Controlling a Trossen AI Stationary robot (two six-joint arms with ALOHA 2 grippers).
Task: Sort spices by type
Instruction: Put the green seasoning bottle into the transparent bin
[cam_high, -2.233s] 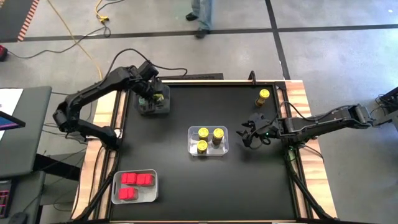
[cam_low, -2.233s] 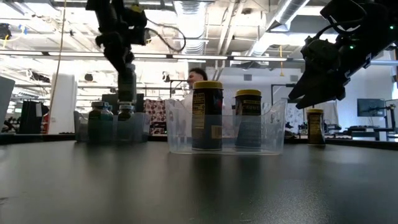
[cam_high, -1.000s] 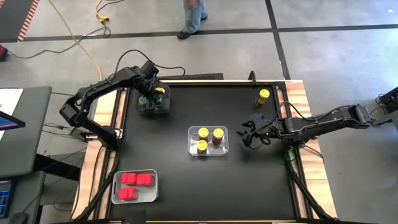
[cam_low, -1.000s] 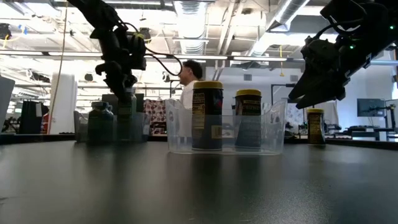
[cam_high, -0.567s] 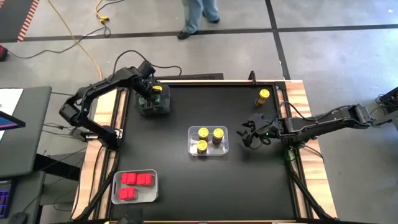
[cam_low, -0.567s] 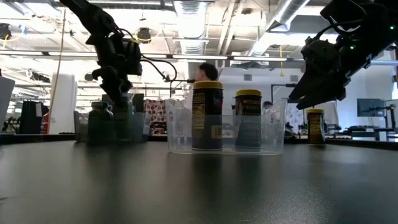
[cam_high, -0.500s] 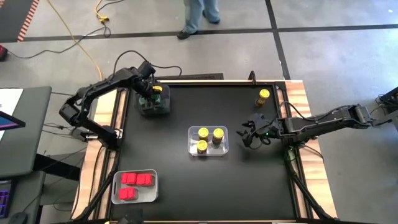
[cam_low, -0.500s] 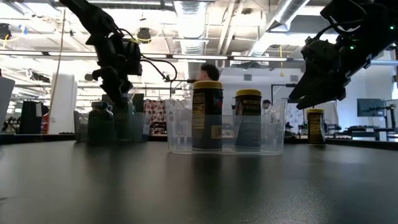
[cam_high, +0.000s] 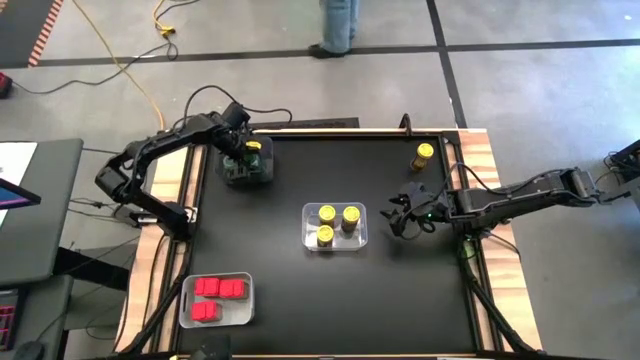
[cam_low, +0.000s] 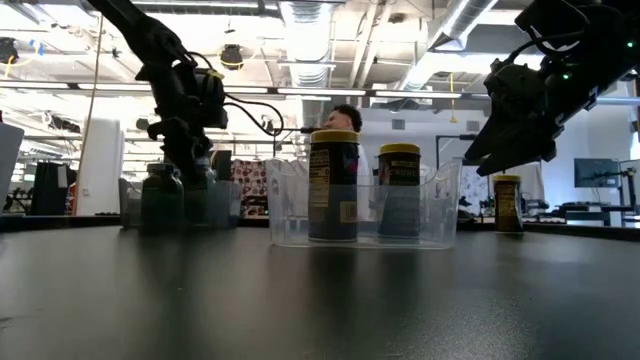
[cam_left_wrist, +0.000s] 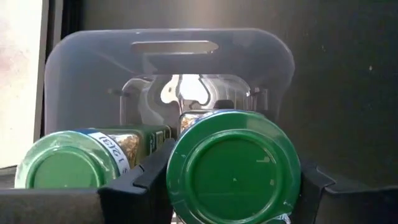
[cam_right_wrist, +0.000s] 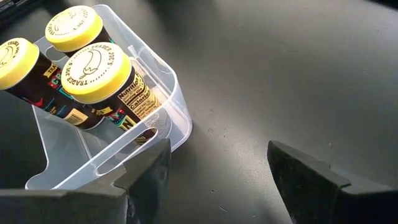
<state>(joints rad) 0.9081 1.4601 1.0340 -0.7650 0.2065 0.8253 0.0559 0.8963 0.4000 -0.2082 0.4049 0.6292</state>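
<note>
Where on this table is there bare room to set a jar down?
Free: the mat between the red jars' bin and the yellow jars' bin, and right of both. Crowded: the green jars' bin, under the left gripper.

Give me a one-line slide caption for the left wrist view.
Left gripper grips a green-lidded spice jar over the clear bin, beside another green-lidded jar.

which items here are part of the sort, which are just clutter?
Part of the job:
- green-lidded jars, one in the left tool
- yellow-lidded jars in the clear bin
- lone yellow-lidded jar
- red-topped jars
- right tool, open, empty

Just around:
- yellow cable on the floor
- person walking past
</note>
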